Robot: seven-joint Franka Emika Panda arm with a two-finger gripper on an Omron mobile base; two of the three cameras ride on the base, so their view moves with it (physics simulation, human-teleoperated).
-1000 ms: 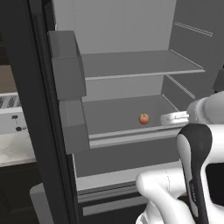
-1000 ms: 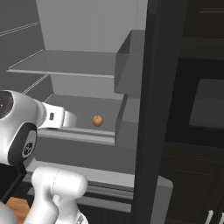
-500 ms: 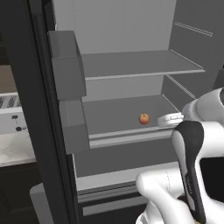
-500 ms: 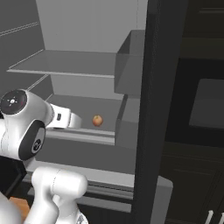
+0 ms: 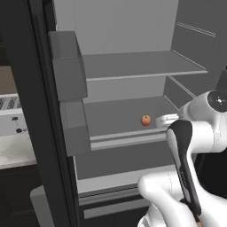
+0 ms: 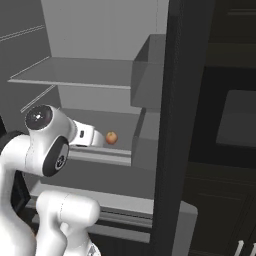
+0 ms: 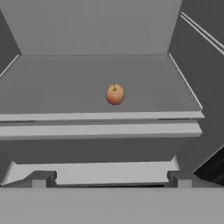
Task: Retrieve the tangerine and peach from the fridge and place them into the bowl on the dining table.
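The fridge (image 5: 133, 66) stands open, its light grey shelves bare but for one fruit. The peach (image 7: 115, 94), small, round and orange-red with a short stem, sits on the lower shelf (image 7: 57, 87) near its front lip, and is also seen as peach (image 5: 146, 119) and peach (image 6: 111, 137). My gripper (image 7: 111, 179) is open, level with that shelf and just outside its front edge. The peach lies straight ahead between the spread fingertips (image 7: 41, 178), a short way off. The tangerine, the bowl and the dining table are out of view.
The open left door carries grey bins (image 5: 66, 75); the right door's bins (image 6: 147, 75) hang beside the shelf. An upper shelf (image 5: 137, 64) lies above the peach. The bottom drawer front (image 5: 119, 181) juts out below. A counter with a toaster (image 5: 13, 124) lies left.
My hand has moved in toward the lower shelf and the peach, and the arm's elbow has swung further into both base views. The peach has not moved.
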